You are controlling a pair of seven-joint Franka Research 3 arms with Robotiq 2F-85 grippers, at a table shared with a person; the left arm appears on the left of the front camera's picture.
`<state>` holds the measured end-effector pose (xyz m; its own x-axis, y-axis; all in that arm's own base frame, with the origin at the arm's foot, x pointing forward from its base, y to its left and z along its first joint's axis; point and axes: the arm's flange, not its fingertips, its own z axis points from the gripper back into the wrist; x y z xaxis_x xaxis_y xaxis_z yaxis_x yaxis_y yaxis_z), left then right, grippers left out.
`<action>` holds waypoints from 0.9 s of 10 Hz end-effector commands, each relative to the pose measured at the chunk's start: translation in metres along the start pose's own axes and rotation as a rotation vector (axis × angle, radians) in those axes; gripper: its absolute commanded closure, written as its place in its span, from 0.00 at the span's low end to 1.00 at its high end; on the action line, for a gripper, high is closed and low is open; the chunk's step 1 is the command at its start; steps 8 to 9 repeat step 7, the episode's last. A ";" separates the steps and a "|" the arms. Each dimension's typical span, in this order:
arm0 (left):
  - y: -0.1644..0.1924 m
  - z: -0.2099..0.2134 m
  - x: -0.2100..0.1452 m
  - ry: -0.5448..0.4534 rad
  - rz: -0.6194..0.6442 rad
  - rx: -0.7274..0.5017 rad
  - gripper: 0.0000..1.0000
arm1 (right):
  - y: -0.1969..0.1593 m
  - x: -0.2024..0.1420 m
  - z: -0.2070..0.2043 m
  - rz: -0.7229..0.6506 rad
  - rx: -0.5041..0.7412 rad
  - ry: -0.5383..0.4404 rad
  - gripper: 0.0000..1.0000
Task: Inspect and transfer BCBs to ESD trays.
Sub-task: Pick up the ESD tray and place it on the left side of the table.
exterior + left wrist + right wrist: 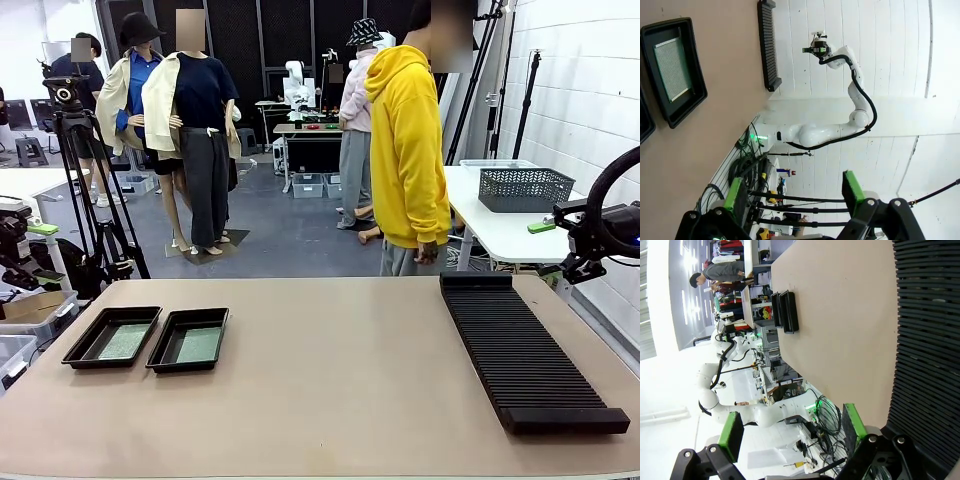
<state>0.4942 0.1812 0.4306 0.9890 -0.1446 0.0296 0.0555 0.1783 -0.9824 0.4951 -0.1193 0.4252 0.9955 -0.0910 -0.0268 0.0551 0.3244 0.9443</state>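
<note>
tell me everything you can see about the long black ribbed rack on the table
The long black ribbed rack lies flat on the tan table's right side, running from the far edge toward the near edge. It looks like matte black plastic, its top crossed by many close parallel ridges and slots, with a plain thicker block at the near end. No board sits in any slot that shows. Nothing touches it but the table. The right wrist view shows its ridges close up.
</note>
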 end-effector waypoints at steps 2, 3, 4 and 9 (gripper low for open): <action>0.000 -0.001 -0.002 -0.006 0.003 0.015 0.00 | 0.001 0.000 0.000 -0.001 0.000 0.001 0.00; 0.000 -0.001 -0.002 -0.006 0.003 0.015 0.00 | 0.001 0.000 0.000 -0.001 0.000 0.001 0.00; 0.000 -0.001 -0.002 -0.006 0.003 0.015 0.00 | 0.001 0.000 0.000 -0.001 0.000 0.001 0.00; 0.000 -0.001 -0.002 -0.006 0.003 0.015 0.00 | 0.001 0.000 0.000 -0.001 0.000 0.001 0.00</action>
